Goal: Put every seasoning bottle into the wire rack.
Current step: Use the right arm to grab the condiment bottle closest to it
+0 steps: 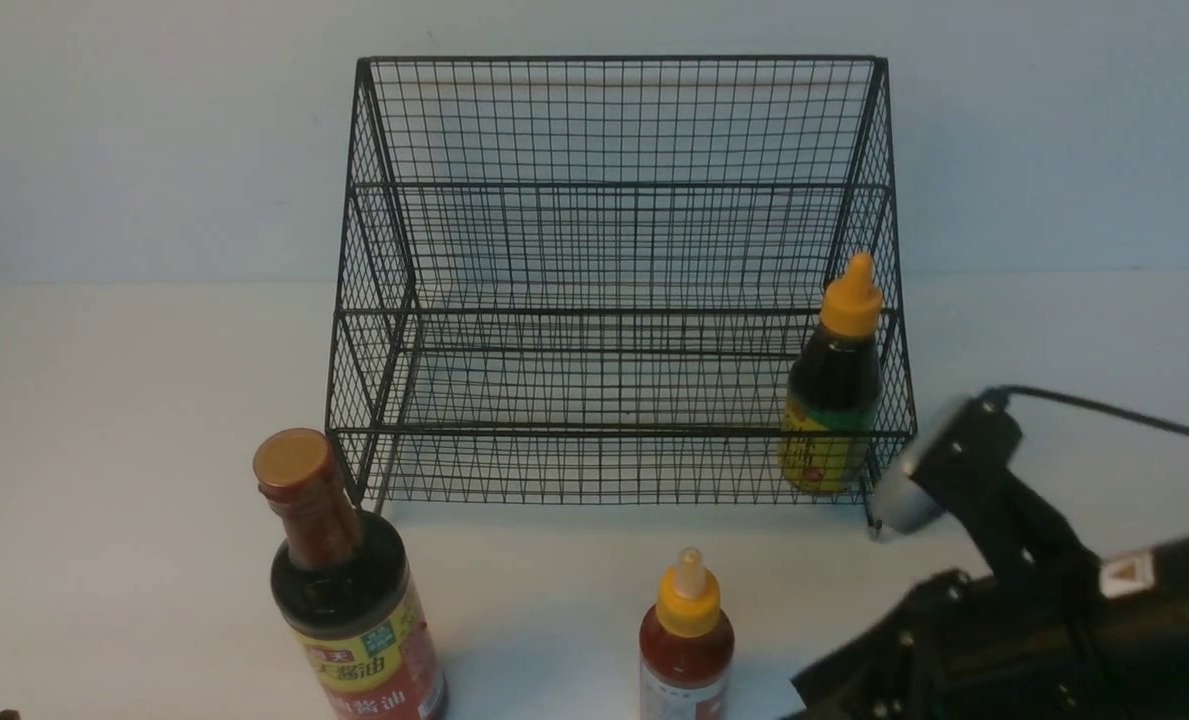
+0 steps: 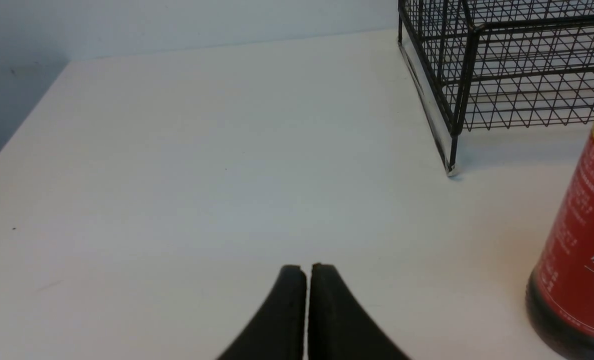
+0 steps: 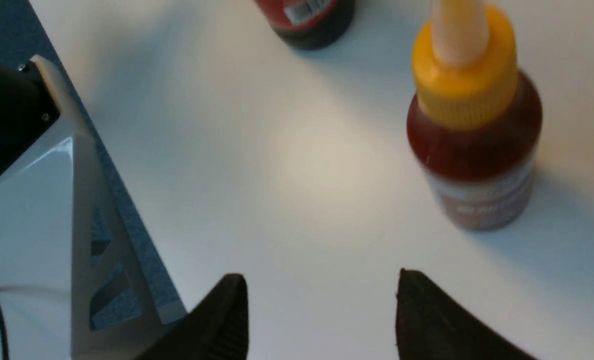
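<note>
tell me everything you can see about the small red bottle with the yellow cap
The small red bottle has a body of dark red sauce, a yellow cap tapering to a pale nozzle, and a pale label low down, too blurred to read. It stands upright on the white table, in front of the wire rack, outside it. Nothing touches it; the open right gripper is near but not around it.

The large dark bottle (image 1: 349, 590) and the small red bottle (image 1: 686, 640) are cut off at the front view's lower edge. The small red bottle's label is blurred in the right wrist view.
</note>
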